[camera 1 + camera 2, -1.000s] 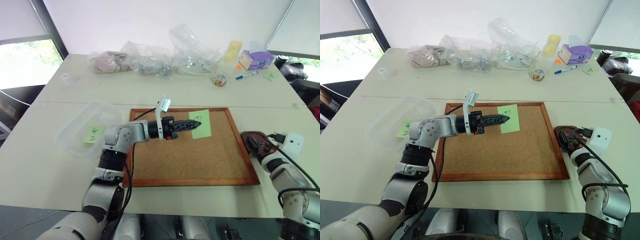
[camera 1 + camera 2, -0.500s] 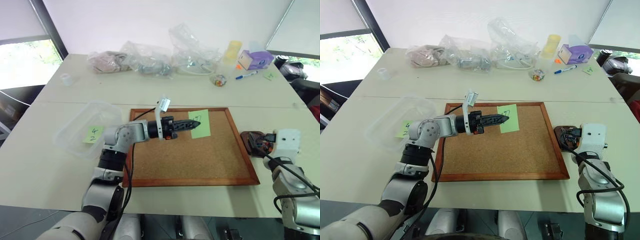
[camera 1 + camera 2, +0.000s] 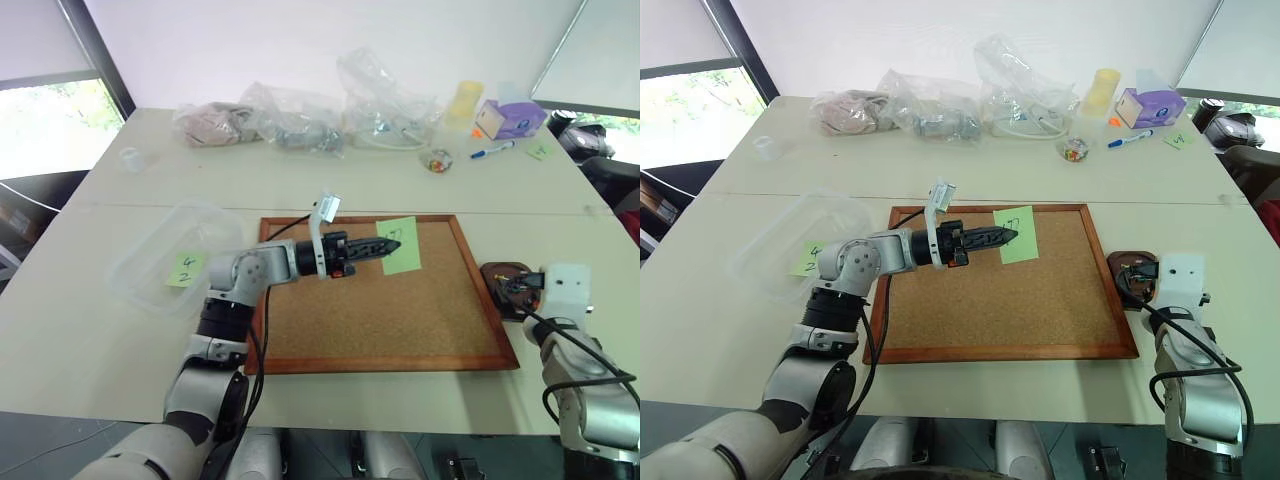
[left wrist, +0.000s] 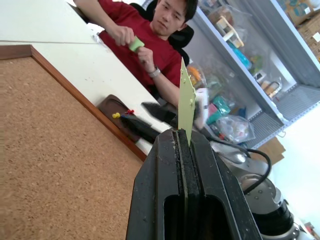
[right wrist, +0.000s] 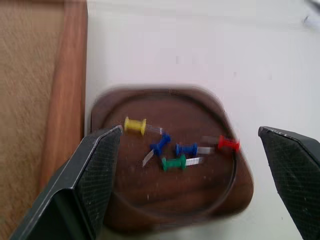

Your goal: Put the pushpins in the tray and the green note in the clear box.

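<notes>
Left gripper [image 4: 182, 145]: jaws clamped together on one edge of the pale green square sticky note with black scribbles [image 3: 400, 246], which it holds over the upper part of the large wooden-framed corkboard [image 3: 400, 310]. In the left wrist view the note stands edge-on, a thin blade rising straight out of the jaws; being square it has no true long axis, and its free edge points away from the gripper, toward the robot's right.

Step in hand, as judged: carry the note to the transparent, round-cornered plastic box [image 3: 150, 262] lying on the pale worktop [image 3: 90, 330], well apart to the robot's left. To do this well, keep the grip firm, sweep the arm back across the corkboard frame, bring the note flat over the box's opening and only then part the jaws, since light paper drifts. A second green note marked "4 2" [image 3: 187, 268] is seen through the box and is not the target.

Right gripper [image 5: 190, 165]: jaws wide apart and empty, hanging above the small dark brown round-cornered tray [image 5: 125, 210]. Yellow, blue, green and red plastic-headed pushpins [image 5: 175, 150] already lie inside it, just beside the corkboard's frame.
</notes>
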`<control>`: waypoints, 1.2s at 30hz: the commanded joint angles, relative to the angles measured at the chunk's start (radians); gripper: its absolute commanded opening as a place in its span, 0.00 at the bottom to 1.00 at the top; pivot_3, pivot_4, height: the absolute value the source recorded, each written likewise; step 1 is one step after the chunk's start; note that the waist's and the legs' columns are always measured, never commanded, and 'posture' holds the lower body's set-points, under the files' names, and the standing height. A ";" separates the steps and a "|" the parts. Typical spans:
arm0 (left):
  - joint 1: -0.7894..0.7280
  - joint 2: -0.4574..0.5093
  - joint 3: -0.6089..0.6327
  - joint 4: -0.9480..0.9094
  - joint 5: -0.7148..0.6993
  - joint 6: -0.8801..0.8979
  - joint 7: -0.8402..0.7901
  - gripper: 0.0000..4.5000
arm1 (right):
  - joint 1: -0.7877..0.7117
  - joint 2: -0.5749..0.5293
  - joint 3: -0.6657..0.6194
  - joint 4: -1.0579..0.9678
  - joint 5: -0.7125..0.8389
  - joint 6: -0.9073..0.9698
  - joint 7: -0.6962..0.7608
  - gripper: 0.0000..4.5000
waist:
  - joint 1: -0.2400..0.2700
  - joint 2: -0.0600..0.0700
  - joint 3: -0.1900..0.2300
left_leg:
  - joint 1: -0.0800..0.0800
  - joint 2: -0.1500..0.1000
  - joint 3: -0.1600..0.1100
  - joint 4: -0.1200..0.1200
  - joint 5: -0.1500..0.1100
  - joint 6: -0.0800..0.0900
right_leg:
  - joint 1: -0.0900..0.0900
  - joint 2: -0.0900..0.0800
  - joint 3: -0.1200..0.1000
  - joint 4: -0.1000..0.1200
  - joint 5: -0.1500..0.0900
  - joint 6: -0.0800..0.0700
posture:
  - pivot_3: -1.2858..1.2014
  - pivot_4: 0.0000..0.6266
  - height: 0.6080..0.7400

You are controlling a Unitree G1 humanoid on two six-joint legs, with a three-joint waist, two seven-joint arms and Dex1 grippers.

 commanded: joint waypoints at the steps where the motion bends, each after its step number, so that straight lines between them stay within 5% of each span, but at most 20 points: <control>1: -0.074 0.047 0.062 -0.027 -0.015 -0.040 0.026 0.00 | -0.021 0.008 -0.038 -0.138 0.005 -0.125 0.004 0.99 | -0.001 0.000 0.000 | 0.000 0.000 0.000 0.000 0.000 0.000 | 0.000 0.000 0.000 0.000 0.000 0.000 | 0.52 0.24 0.98; 6: -0.153 0.203 0.114 -0.105 -0.026 -0.013 0.039 0.00 | -0.031 -0.051 0.067 -0.325 0.055 -0.106 0.129 0.99 | -0.008 0.000 0.001 | 0.000 0.000 0.000 0.000 0.000 0.000 | -0.001 0.000 0.000 0.000 0.000 0.000 | 0.52 0.24 0.98; 12: -0.227 0.527 0.144 -0.091 -0.005 0.063 -0.027 0.00 | -0.138 -0.131 0.308 -0.476 0.217 0.076 0.297 0.99 | -0.004 0.000 0.001 | 0.000 0.001 -0.001 -0.001 0.000 -0.001 | -0.001 0.001 0.000 0.001 0.000 0.000 | 0.52 0.24 0.98; 19: -0.070 0.938 0.025 0.077 0.138 -0.006 -0.264 0.00 | -0.147 -0.100 0.562 -0.454 0.299 0.156 0.394 0.99 | -0.003 -0.004 0.003 | 0.000 0.002 0.000 -0.002 0.000 -0.001 | -0.002 0.000 -0.001 0.001 -0.003 -0.005 | 0.52 0.24 0.98; 27: 0.036 0.939 -0.039 0.133 0.227 -0.091 -0.295 0.00 | -0.188 -0.052 0.647 -0.356 0.225 0.096 0.400 0.99 | 0.024 -0.019 0.008 | -0.003 0.005 0.001 0.004 -0.001 0.001 | -0.001 -0.002 -0.003 0.001 -0.004 -0.007 | 0.52 0.24 0.98; 31: 0.043 0.924 -0.068 0.144 0.280 -0.108 -0.267 0.31 | -0.195 -0.053 0.636 -0.351 0.219 0.097 0.404 1.00 | 0.023 -0.020 0.009 | -0.004 0.006 0.002 0.006 -0.001 0.001 | -0.002 -0.002 -0.003 0.001 -0.004 -0.007 | 0.52 0.24 0.98; 36: -0.003 0.910 -0.047 0.150 0.293 -0.145 -0.263 0.85 | -0.186 -0.061 0.597 -0.347 0.218 0.101 0.404 1.00 | 0.021 -0.020 0.009 | -0.004 0.007 0.002 0.008 -0.001 0.001 | -0.002 0.000 -0.003 0.003 -0.004 -0.006 | 0.52 0.24 0.98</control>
